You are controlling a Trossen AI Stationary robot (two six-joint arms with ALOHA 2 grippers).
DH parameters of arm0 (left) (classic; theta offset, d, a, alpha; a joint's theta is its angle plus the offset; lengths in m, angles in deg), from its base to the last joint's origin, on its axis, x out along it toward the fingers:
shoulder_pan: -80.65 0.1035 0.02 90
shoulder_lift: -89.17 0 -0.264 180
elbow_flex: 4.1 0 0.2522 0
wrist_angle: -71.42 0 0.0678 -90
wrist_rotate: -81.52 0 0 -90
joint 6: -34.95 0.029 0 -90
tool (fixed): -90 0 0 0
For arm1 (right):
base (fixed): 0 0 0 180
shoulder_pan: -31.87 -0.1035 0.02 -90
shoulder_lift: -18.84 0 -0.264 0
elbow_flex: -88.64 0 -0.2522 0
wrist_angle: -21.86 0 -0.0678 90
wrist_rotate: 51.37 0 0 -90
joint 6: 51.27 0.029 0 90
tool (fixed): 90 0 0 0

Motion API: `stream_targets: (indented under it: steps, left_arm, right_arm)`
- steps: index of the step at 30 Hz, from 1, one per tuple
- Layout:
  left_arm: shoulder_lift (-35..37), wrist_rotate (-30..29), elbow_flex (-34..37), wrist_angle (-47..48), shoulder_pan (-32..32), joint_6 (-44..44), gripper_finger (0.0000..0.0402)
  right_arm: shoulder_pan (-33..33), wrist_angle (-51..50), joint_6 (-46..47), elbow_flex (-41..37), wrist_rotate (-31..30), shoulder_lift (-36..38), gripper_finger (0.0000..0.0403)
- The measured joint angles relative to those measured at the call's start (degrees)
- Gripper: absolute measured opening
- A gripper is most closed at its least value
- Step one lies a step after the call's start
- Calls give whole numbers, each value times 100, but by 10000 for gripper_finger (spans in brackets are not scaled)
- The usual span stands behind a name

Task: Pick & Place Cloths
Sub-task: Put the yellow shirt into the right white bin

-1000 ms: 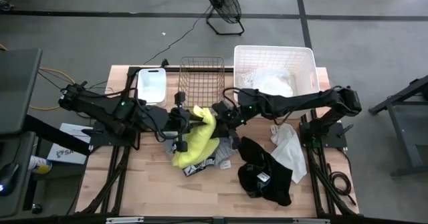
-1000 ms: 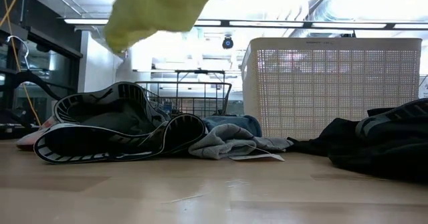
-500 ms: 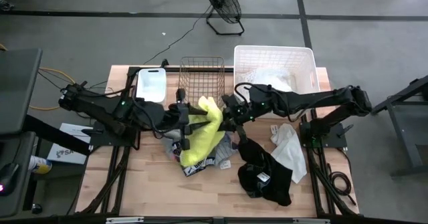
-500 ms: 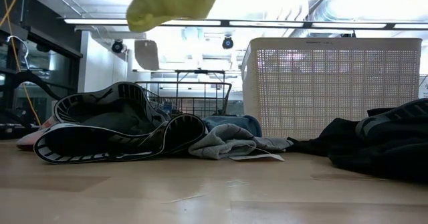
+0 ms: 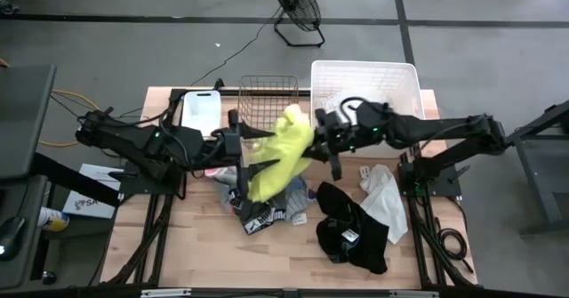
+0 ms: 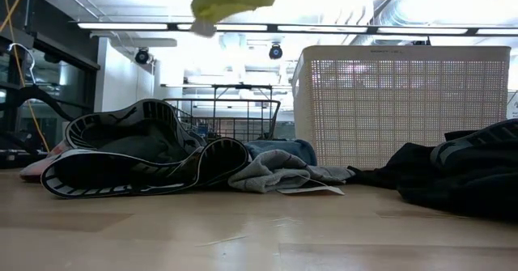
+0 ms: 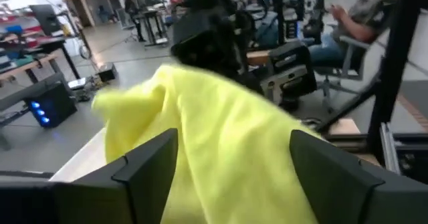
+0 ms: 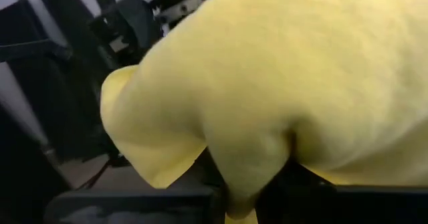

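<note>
Hanging between both arms, the neon-yellow cloth (image 5: 279,151) is up off the table, just near of the copper wire basket (image 5: 268,99) and left of the white laundry tub (image 5: 364,92). The right gripper (image 5: 322,139) is clenched on 1 bunched fold of it; the right wrist view shows fabric pinched between its fingers. The left gripper (image 5: 240,149) has the cloth lying between its spread fingers (image 7: 144,164), and I cannot tell whether they grip it.

The cloth looks light, limp and not fragile. It will drape and swing, so a bunched fold near an edge is the sound place to hold, as the right gripper does. Its loose tail droops toward the pile below and could drag over it or catch on the basket's wire rim.

Below lie a black garment with white print (image 5: 258,216), a grey-blue piece (image 6: 279,152), a black cloth (image 5: 354,231) and a white cloth (image 5: 384,198) to the right. A small white tub (image 5: 201,113) stands at far left. The tub wall stands between cloth and tub interior, so lift must clear it.
</note>
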Motion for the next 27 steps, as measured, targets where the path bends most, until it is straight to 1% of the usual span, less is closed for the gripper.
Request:
stream_targets:
  steps: [3, 6, 12, 18, 22, 25, 27]
  left_arm:
    - [59, -187, 2, 45, 2, -5, 284]
    - [71, -255, -2, 38, 2, -68, 284]
    - [61, -330, 0, 83, 2, -91, 284]
    - [101, -735, 0, 130, 2, -240, 284]
    - [296, -821, 0, 421, 2, -345, 284]
    - [466, -865, -2, 903, 2, -551, 284]
    - [577, -940, 0, 1282, 2, -717, 284]
  right_arm:
    - [0, -154, -202, 0, -387, 293, 27]
    - [0, -454, -421, 0, -905, 623, 27]
    - [0, -1046, -753, 0, -2166, 1225, 27]
    - [0, -1783, -763, 2, -3518, 1622, 27]
    - [0, -2201, -738, 2, -4220, 1753, 27]
    - [36, -2515, -529, 4, -4597, 1785, 27]
    - [131, -2798, -318, 4, -4734, 1789, 27]
